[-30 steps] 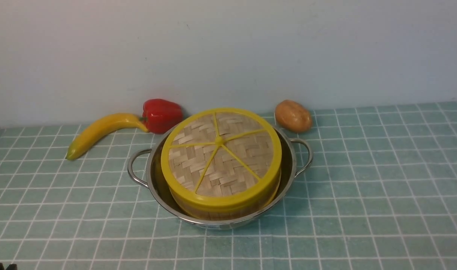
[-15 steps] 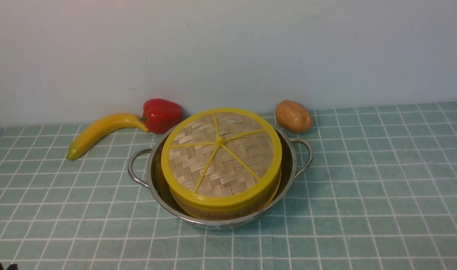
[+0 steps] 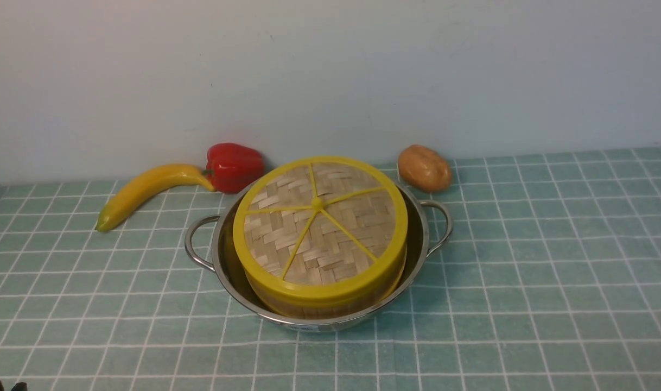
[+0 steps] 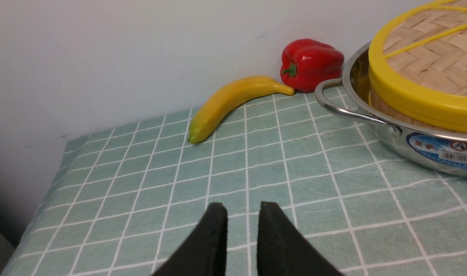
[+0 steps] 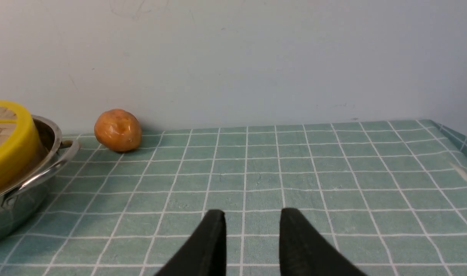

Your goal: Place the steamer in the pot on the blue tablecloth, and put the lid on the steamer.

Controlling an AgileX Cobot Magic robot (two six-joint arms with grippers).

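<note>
"Which step now?"
"Finished, I'd judge: woven bamboo lid [image 3: 336, 233] on the steamer [image 3: 314, 311], steamer inside the steel pot [image 3: 330, 326]."
"Grippers [image 4: 243, 209] [image 5: 252, 214]?"
"Both parted, holding nothing."
"Next?"
"Just staying clear."

The lid [image 3: 319, 224] hides the steamer's [image 3: 314, 310] contents.

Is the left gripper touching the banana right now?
Apart. The left wrist view shows bare checked cloth between the left gripper and the banana.
</note>
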